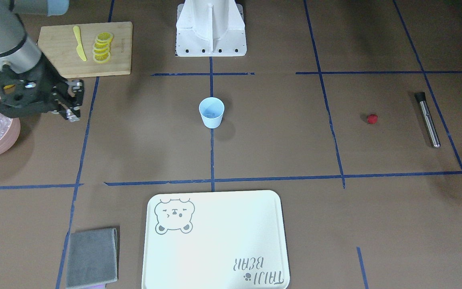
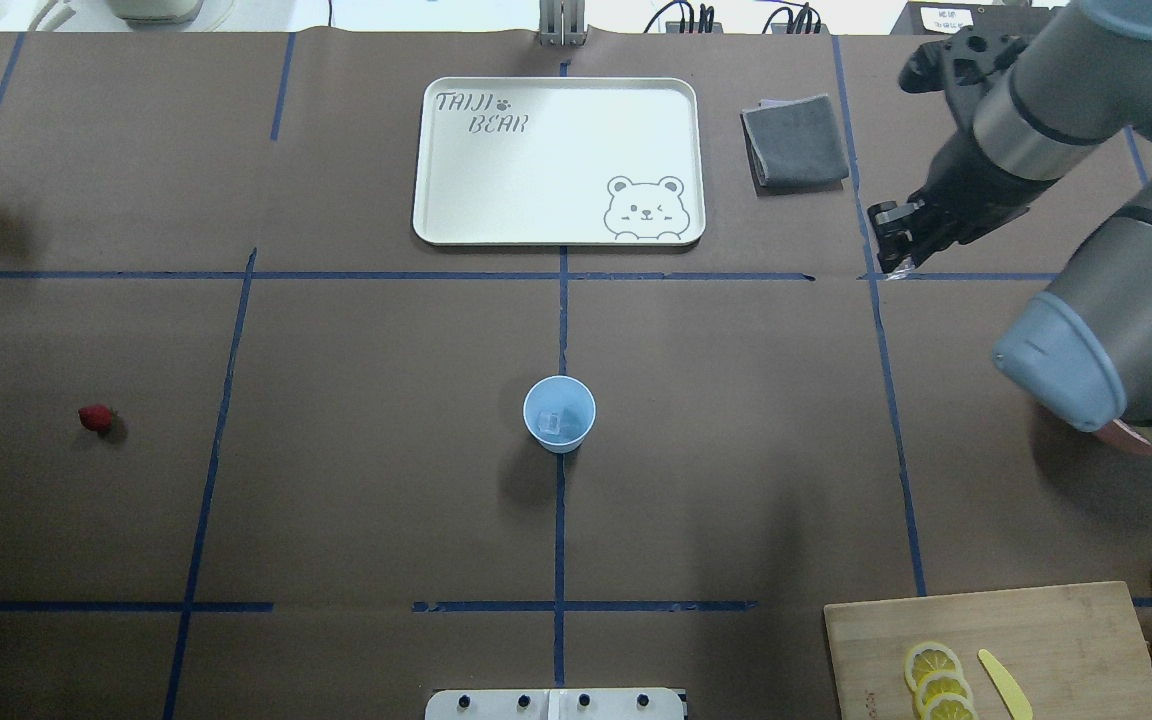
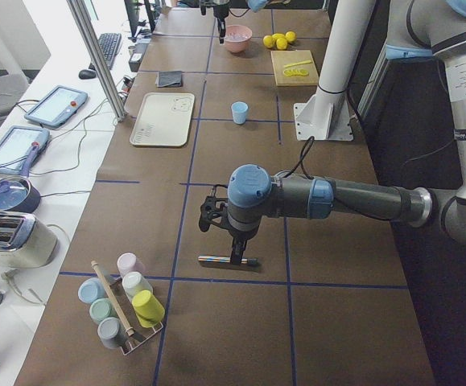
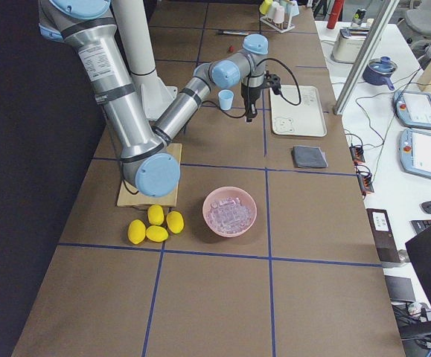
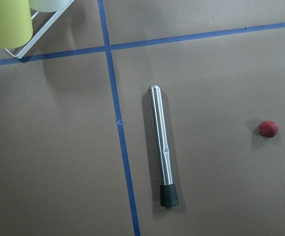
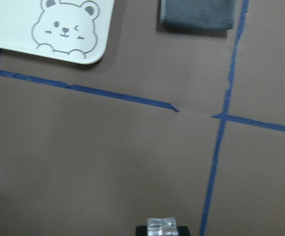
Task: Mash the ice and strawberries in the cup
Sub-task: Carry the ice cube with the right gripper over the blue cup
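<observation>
From where I stand, the right gripper (image 2: 893, 258) looks closed on 1 ice cube (image 6: 161, 226). Its wrist view shows the clear lump pinched at the tips. The cup (image 1: 211, 113) stands upright on the tabletop's (image 2: 736, 450) centre line, well apart from that gripper, toward the middle and nearer the robot's base. This arm is likely the one to reach it. The overhead view looks into the cup and shows another cube (image 2: 553, 423) inside, which the side views hide. The strawberry (image 2: 95, 417) lies on the left half, near the steel muddler (image 5: 163, 147). The left gripper (image 3: 236, 249) hangs over that muddler, and it is open.
</observation>
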